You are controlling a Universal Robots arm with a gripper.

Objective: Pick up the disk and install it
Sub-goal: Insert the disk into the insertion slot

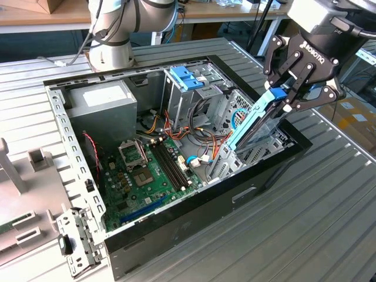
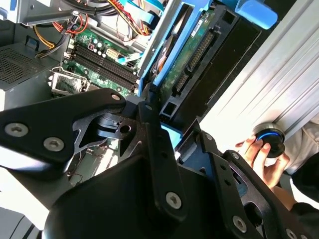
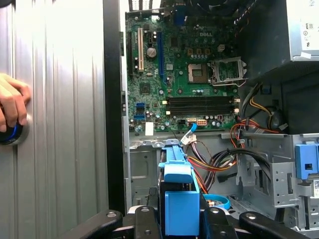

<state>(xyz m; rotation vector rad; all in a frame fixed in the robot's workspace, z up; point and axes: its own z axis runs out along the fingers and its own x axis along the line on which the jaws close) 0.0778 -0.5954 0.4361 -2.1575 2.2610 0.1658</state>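
Above case rim, disk in claw

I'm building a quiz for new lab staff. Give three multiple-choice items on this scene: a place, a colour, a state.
1. Where is the disk? A) on the table B) over the open case's side at the exterior view's right C) on the power supply
2. The disk's rail is: A) blue B) red C) yellow
3. The end effector is: A) open B) shut on a cable C) shut on the disk
Key: 1 B, it hangs tilted above that side; 2 A, the rail along its edge is blue; 3 C, it clamps the disk's upper end.
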